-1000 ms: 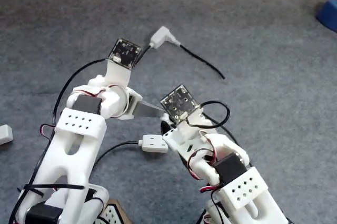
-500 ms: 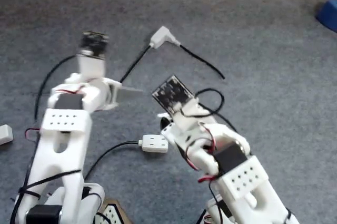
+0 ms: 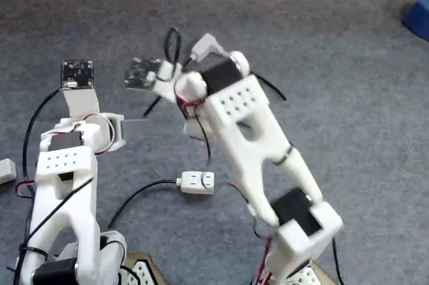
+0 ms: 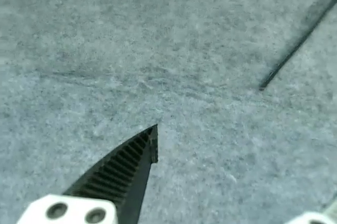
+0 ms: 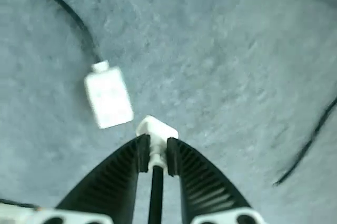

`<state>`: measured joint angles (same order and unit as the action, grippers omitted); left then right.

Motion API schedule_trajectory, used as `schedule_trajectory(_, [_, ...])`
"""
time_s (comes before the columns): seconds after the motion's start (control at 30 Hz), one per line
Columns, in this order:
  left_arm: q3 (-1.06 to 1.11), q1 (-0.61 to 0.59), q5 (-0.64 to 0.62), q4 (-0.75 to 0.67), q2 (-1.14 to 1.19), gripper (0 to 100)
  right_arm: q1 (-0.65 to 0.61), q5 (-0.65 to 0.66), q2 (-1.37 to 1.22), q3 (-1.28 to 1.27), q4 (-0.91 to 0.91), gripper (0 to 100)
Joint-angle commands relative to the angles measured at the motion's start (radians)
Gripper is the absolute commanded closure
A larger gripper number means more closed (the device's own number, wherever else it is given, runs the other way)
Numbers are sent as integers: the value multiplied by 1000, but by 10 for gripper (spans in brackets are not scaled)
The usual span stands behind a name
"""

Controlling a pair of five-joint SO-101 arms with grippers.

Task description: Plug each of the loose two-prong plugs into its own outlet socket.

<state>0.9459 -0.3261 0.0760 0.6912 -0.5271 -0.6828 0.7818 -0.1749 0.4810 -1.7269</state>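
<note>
- High view: a loose plug (image 3: pixel 205 47) lies on the grey tabletop (image 3: pixel 348 97), well apart from the outlet socket (image 3: pixel 196 182), whose slots look unfilled. The left end effector (image 3: pixel 136 121) is close to neither.
- Left wrist view: its fingers (image 4: pixel 131 171) stand spread over the tabletop, gripping nothing. A black cord (image 4: pixel 289 58) lies nearby.
- Right wrist view: the right end effector (image 5: pixel 156 147) pinches a white plug (image 5: pixel 156 128) at its cord end, just beside a socket block (image 5: pixel 109 100) but not inserted. By my judgement no plug is seated yet, so every insertion remains.
</note>
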Motion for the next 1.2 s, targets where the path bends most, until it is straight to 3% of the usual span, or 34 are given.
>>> schedule_trajectory(0.0, [-5,-44,-5,-15,2,490,-36,146,-28,102,-36,991])
schedule_trajectory(0.3, [7,-94,-5,-18,2,490,-38,362,36,-145,-36,991])
schedule_trajectory(0.77, [8,-110,-3,-20,4,490,-160,359,243,-506,122,990])
schedule_trajectory(1.17, [10,-110,-3,-20,4,490,-182,361,249,-545,179,990])
